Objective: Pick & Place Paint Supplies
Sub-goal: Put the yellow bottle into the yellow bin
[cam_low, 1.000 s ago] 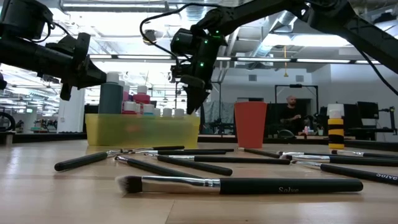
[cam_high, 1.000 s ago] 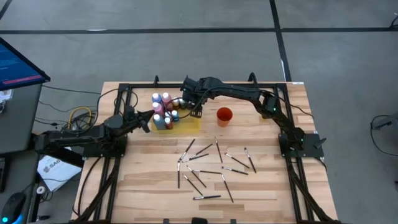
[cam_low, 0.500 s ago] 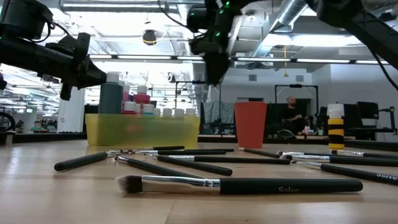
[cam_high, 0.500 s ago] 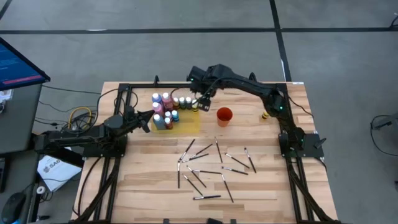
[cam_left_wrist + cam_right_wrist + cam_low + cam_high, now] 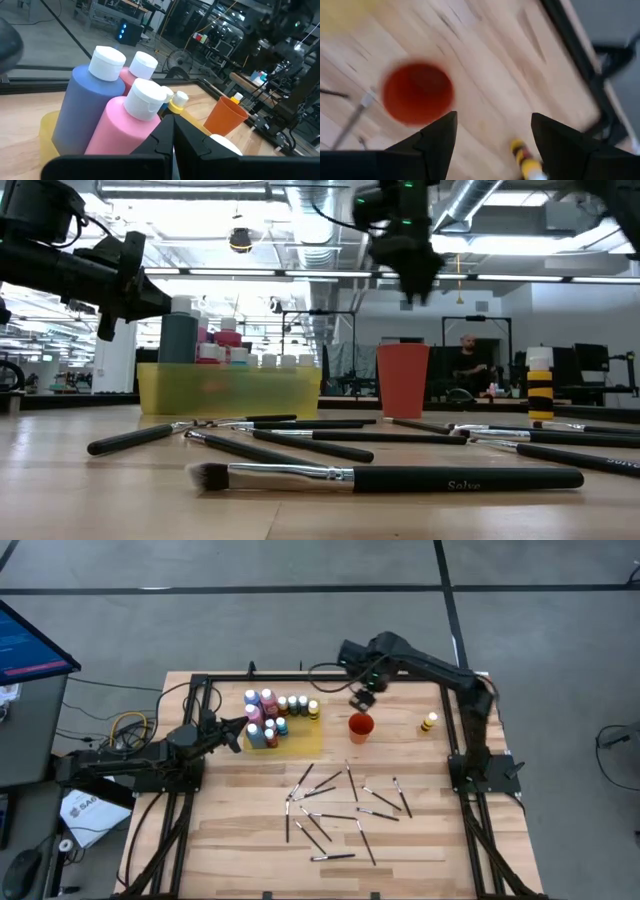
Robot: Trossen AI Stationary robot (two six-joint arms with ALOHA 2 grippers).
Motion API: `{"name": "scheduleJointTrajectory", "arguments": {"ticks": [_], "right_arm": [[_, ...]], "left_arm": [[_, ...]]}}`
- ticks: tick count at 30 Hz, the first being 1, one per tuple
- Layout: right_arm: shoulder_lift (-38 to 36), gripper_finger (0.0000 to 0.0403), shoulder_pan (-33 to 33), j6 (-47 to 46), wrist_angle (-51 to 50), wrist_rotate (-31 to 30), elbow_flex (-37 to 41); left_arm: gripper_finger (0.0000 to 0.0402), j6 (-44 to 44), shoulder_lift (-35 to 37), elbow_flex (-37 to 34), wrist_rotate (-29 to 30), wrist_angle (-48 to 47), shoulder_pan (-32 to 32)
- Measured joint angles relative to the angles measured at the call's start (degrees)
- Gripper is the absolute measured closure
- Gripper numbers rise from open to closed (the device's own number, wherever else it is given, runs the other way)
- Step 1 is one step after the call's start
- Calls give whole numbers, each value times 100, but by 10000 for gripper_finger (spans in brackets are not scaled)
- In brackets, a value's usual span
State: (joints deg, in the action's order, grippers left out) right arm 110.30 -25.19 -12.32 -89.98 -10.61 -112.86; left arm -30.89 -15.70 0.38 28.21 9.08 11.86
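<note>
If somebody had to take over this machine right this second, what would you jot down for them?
Right gripper: jaws open, empty, up in the air behind the orange cup.
Left gripper: jaws shut, holding nothing, parked beside the yellow mat.
Paint bottles: most are clustered on the mat, with a short row along its far edge. One yellow bottle stands alone on the table, to the cup's right.
Brushes: all scattered loose on the table in front of the mat and cup.
Done: most bottles gathered.
Left: probably that lone yellow bottle next, then every brush.
</note>
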Motion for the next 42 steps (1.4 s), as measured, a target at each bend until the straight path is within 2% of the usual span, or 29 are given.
{"name": "scheduleJointTrajectory", "arguments": {"ticks": [8,15,25,39,42], "right_arm": [[-2004,152,-213,-1202,81,0,2986],[-3078,152,-743,-1610,618,22,4537],[-3228,152,-1570,-1097,1561,74,5285],[-3221,165,-1999,-865,2225,182,5822],[-3221,184,-2002,-865,2223,181,5881]], "left_arm": [[400,0,-31,0,2,39,0],[400,0,-31,0,2,44,0],[400,0,-31,0,2,46,0],[400,0,-31,-2,2,49,0],[400,0,-31,-2,2,52,0]]}}
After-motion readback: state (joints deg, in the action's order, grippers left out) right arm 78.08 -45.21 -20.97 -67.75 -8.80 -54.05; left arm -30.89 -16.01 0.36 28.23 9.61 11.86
